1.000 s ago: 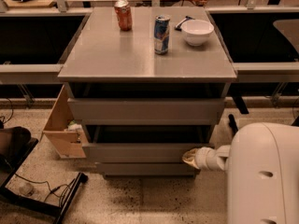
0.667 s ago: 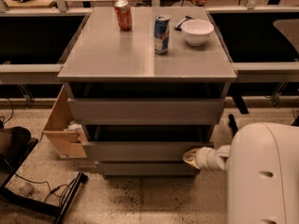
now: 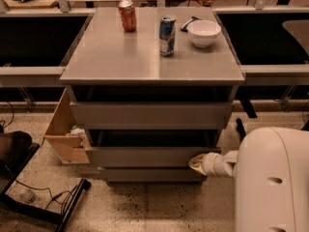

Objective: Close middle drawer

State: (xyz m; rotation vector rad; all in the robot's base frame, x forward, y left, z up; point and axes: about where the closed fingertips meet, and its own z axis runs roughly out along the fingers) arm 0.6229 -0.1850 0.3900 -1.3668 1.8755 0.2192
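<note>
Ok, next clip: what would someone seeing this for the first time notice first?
Probably the grey cabinet with the middle drawer pulled out a little, and the robot's pincer at the right end of its front panel, the bulky white arm filling the lower right corner. Next, the items at the back of the cabinet top: an orange can, a blue can and a white bowl.

A bulky, smooth white arm shell (image 3: 273,180) with two small oval recesses narrows through ribbed white rings to a pale yellowish gripper (image 3: 197,162) beside the middle drawer (image 3: 145,156).
</note>
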